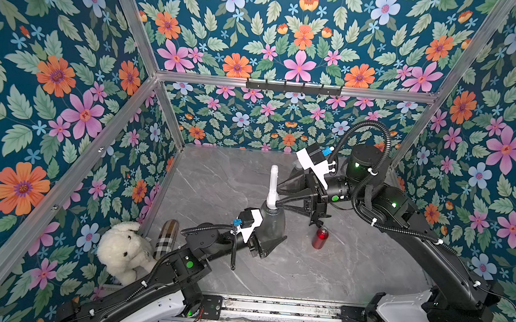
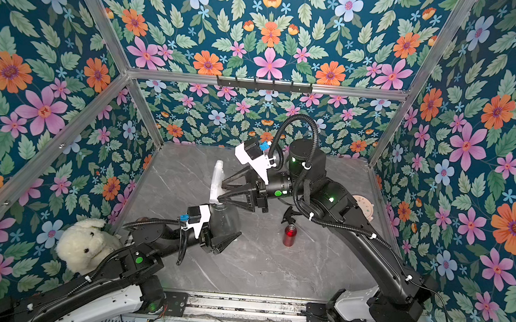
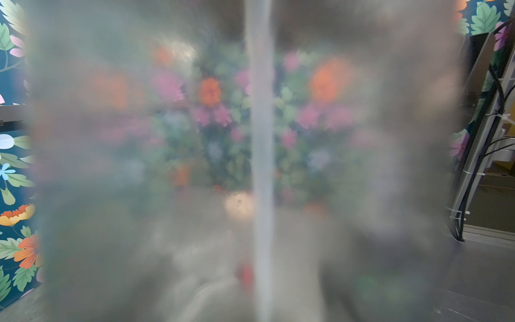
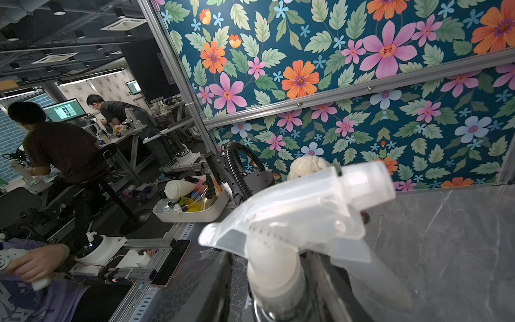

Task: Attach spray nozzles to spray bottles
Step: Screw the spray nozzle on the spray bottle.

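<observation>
My left gripper (image 1: 271, 234) is shut on a smoky-grey spray bottle (image 1: 272, 222) that stands upright mid-table. In the left wrist view the bottle (image 3: 139, 167) fills the frame, hiding the jaws, and a dip tube (image 3: 262, 139) runs down inside it. A whitish spray nozzle (image 1: 273, 182) sits upright on the bottle's neck. My right gripper (image 1: 278, 197) reaches in from the right, and in the right wrist view the right gripper (image 4: 273, 264) has a finger on each side of the nozzle's (image 4: 306, 206) collar. The red spray bottle (image 1: 320, 237) stands to the right, a black nozzle (image 1: 317, 219) lying by its top.
A white plush toy (image 1: 124, 252) and a plaid case (image 1: 167, 236) sit at the left wall beside my left arm. In a top view a round pinkish disc (image 2: 362, 206) lies behind my right arm. Flowered walls close in the grey marble table (image 1: 320, 275).
</observation>
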Controlling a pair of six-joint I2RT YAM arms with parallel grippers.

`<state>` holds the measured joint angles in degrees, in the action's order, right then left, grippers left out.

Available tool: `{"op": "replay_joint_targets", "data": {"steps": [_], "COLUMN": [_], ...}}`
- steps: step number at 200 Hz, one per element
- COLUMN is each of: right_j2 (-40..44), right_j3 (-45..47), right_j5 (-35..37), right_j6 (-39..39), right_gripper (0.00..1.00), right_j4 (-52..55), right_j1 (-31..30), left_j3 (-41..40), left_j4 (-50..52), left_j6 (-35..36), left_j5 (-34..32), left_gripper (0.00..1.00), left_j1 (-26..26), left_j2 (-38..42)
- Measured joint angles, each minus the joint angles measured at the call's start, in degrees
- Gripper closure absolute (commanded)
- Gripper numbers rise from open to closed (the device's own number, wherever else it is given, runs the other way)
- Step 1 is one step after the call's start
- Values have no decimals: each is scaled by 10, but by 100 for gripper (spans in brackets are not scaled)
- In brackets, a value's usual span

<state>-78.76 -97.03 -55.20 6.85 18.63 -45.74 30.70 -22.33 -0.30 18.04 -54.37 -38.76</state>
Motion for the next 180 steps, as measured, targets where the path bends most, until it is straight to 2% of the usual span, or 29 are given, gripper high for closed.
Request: {"op": "replay_joint_targets", "data": {"steps": [33, 62, 78, 137, 180], "right_j2": [-5, 10, 14, 19, -50], "right_j3": [-4, 15, 22, 114, 83], "right_j5": [30, 87, 140, 502, 755], "right_j6": [-20, -40, -42, -32, -5], "right_gripper": [69, 78, 79, 78, 77], "right_j4": [18, 2, -13, -164, -218], "right_j1": [-18, -37, -58, -176, -243], "left_j3": [2, 2, 2, 4, 21], "left_j4": [0, 0, 0, -30, -37], "left_j6": [-2, -5, -7, -9, -25], "left_j5": [0, -9, -25, -154, -250], "left_gripper": [100, 100, 100, 100, 100], "left_j1": [0, 0, 0, 1, 2], "left_j2": [-3, -2, 0, -18, -51]}}
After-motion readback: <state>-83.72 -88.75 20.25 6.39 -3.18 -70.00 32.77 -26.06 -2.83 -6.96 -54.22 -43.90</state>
